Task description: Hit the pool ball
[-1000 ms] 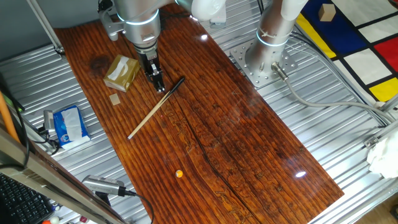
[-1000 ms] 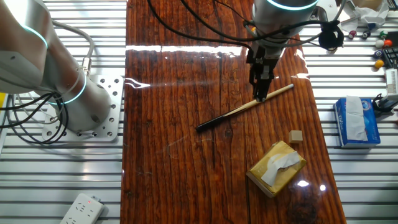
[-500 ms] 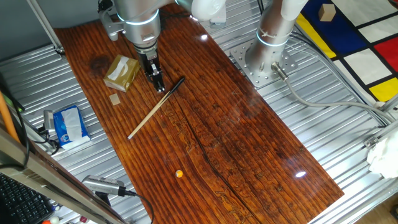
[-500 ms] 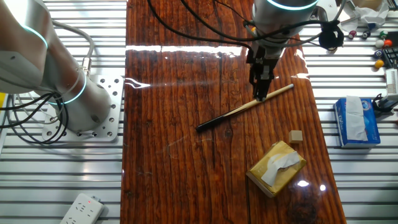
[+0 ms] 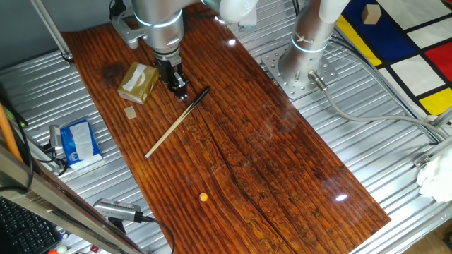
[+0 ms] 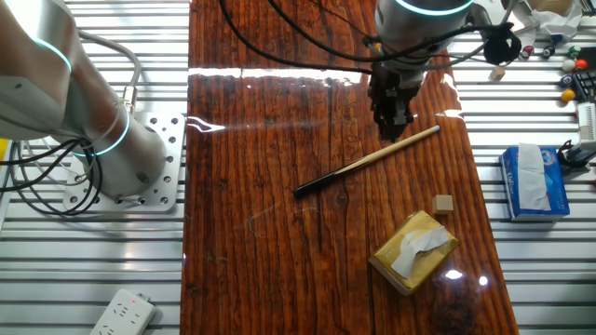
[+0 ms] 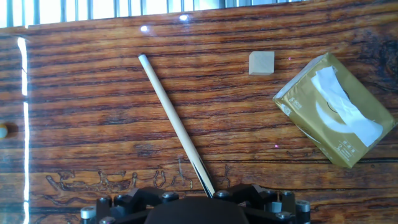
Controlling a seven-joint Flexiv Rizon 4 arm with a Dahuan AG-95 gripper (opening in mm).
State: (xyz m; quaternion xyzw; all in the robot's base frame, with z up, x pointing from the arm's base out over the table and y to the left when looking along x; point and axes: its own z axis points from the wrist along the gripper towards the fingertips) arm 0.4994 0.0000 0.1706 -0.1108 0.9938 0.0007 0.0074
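The pool ball [image 5: 203,198] is a tiny orange ball on the wooden table, near its front edge; it also shows as a pale dot at the left edge of the hand view [image 7: 2,130]. A thin wooden cue [image 5: 176,121] with a dark end lies flat on the table, also seen in the other fixed view [image 6: 368,161] and the hand view [image 7: 174,124]. My gripper [image 5: 180,90] hangs well above the cue's dark half, fingers partly open and holding nothing. It also shows in the other fixed view [image 6: 395,126]. The fingertips are out of the hand view.
A gold tissue box [image 5: 138,82] and a small tan cube [image 5: 131,113] sit left of the gripper. A blue tissue pack [image 5: 79,141] lies off the wood. The arm's base [image 5: 300,67] stands beside the table.
The gripper has turned a little. The cue and the ball have not moved.
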